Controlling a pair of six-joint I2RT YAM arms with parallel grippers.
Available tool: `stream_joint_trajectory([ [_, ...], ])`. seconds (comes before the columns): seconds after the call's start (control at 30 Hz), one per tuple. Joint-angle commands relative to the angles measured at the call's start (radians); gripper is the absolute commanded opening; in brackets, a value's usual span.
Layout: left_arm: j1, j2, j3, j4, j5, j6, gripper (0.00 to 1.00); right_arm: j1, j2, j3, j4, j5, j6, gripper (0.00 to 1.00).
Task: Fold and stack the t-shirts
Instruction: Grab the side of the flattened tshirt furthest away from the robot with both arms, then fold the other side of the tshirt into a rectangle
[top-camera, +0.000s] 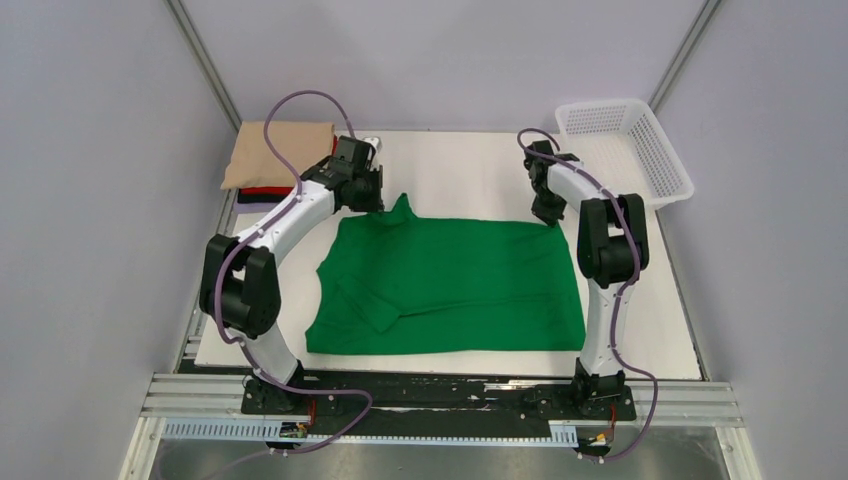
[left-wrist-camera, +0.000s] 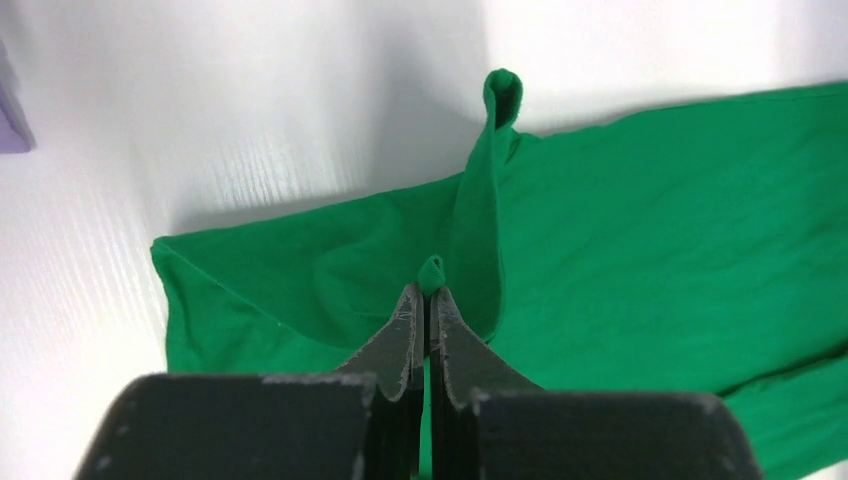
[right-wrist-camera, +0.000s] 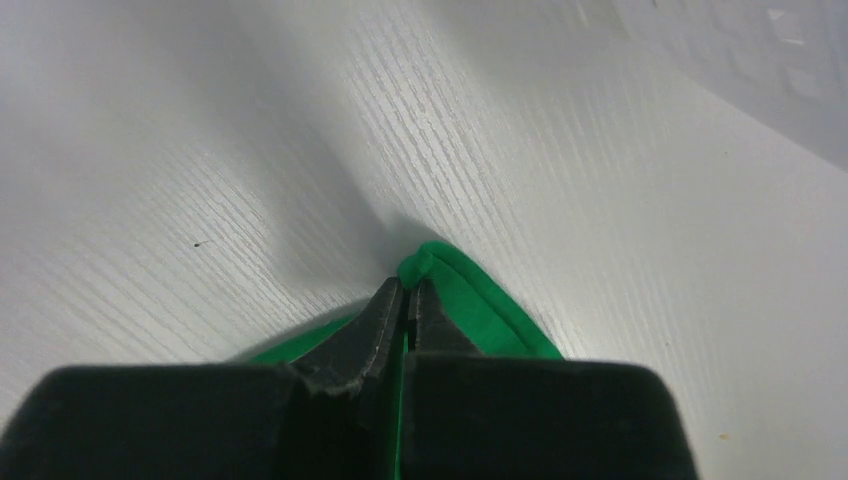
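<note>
The bright green t-shirt (top-camera: 450, 285) lies spread on the white table, a sleeve folded over at its left. My left gripper (top-camera: 372, 203) is shut on the shirt's far left edge; the wrist view shows a pinch of green cloth (left-wrist-camera: 431, 270) between the fingertips and a raised fold beyond (left-wrist-camera: 500, 100). My right gripper (top-camera: 549, 215) is shut on the shirt's far right corner, whose rolled green edge (right-wrist-camera: 470, 290) shows around the fingertips. A stack of folded shirts sits at the far left: beige (top-camera: 275, 150) on top, red and dark edges (top-camera: 262, 192) below.
A white plastic mesh basket (top-camera: 625, 145) stands at the far right corner, partly off the table (top-camera: 640, 340). Grey walls close in on both sides. The arm bases sit on a rail at the near edge.
</note>
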Motion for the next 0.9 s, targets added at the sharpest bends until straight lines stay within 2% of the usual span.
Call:
stream_joint_trajectory([
  [0.0,-0.012,-0.094,-0.017,0.024,0.009,0.001,0.0,0.025,-0.046,0.004,-0.001,0.058,-0.001,0.0],
  [0.53,-0.063,-0.374,-0.261,-0.035,-0.049,-0.049,0.0,0.064,-0.352,-0.303,0.067,0.011,0.005,0.0],
  [0.87,-0.069,-0.515,-0.386,-0.092,-0.053,-0.097,0.0,0.068,-0.442,-0.418,0.085,0.001,-0.015,0.0],
])
